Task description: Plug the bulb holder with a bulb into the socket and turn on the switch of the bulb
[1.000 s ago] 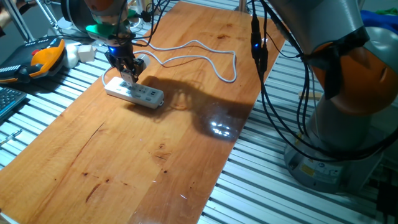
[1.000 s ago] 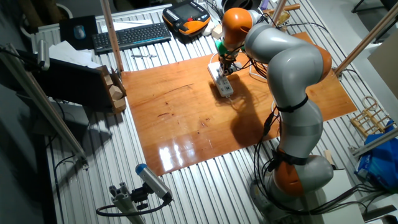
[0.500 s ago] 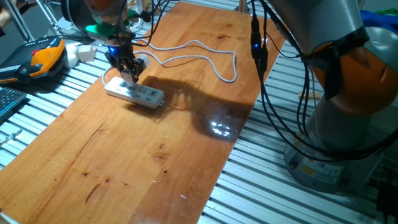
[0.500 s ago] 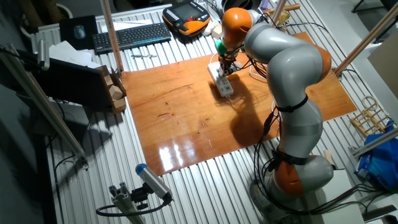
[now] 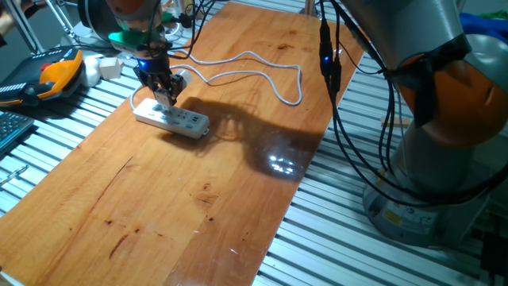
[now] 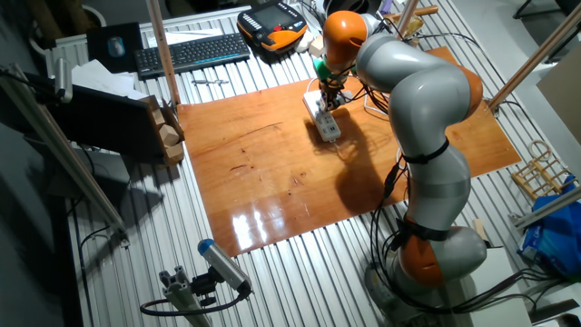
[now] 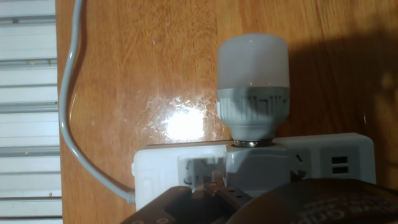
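Observation:
The bulb holder (image 7: 255, 163) sits on the socket, a long white power strip (image 7: 163, 173), near its cable end. Its unlit white bulb (image 7: 253, 70) lies out flat over the wood. My gripper (image 7: 261, 196) is low over the holder, its dark fingers closed around the holder's near part and hiding it. The red switch is hidden. In one fixed view the gripper (image 5: 163, 94) stands on the left end of the strip (image 5: 181, 121), with the bulb (image 5: 180, 79) beside it. In the other fixed view the gripper (image 6: 328, 98) is over the strip (image 6: 327, 125).
The strip's white cable (image 5: 262, 75) loops across the far part of the wooden board (image 5: 182, 206). It also shows in the hand view (image 7: 67, 118). An orange pendant (image 5: 55, 73) and a keyboard (image 6: 191, 53) lie off the board on the slatted table.

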Robot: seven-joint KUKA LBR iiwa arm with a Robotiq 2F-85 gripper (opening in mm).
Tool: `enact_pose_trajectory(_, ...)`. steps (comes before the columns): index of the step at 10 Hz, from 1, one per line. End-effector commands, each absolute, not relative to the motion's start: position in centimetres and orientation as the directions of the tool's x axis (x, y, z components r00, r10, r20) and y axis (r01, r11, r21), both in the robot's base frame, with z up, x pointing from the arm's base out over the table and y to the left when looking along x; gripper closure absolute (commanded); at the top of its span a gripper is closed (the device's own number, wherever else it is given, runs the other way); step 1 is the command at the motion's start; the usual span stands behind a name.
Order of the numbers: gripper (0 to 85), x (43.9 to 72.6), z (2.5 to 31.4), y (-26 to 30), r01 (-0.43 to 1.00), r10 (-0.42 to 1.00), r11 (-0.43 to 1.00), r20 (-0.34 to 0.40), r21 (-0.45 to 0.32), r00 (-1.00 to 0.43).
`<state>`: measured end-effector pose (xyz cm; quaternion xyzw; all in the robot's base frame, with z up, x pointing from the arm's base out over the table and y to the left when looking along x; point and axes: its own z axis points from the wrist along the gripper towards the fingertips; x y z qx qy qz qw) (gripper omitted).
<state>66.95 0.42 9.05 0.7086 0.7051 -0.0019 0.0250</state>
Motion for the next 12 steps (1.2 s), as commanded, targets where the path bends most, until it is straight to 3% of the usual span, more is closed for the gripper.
enact_pose_trajectory(1, 85.0, 66.95, 9.04, 0.4, 0.999, 0.999, -0.004, -0.038, 0.031, 0.006)
enact_pose_trajectory(12, 85.0, 66.9, 8.87, 0.4, 1.0, 0.999, -0.005, -0.041, 0.024, 0.006)
